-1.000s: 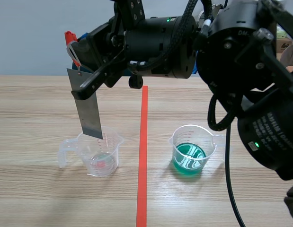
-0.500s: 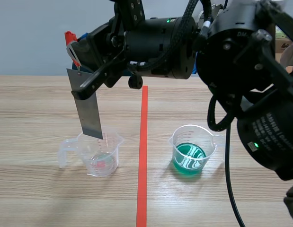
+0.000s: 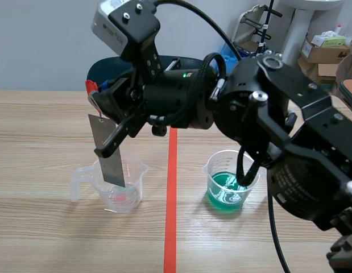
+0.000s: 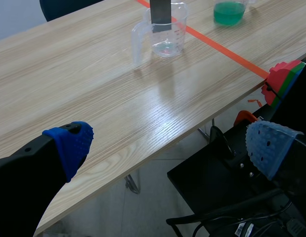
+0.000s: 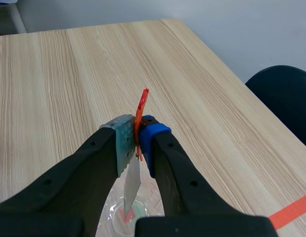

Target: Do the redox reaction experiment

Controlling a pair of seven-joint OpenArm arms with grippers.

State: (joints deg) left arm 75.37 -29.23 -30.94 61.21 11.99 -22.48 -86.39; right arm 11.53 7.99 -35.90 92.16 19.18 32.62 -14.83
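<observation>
the flat grey metal strip (image 3: 110, 165) looks dull and matt, with an orange-red plastic tab (image 5: 141, 104) at its 12 o'clock end. the clear plastic measuring cup (image 3: 130, 196) is glossy, like the clear plastic cup of green liquid (image 3: 221, 173) at its 3 o'clock. the pale wooden table (image 3: 39, 142) is smooth, faintly shiny.

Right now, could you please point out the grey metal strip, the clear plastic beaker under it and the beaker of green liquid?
grey metal strip (image 3: 111, 168), scene view, lower half.
clear plastic beaker under it (image 3: 133, 192), scene view, side wall.
beaker of green liquid (image 3: 219, 168), scene view, upper wall.
</observation>
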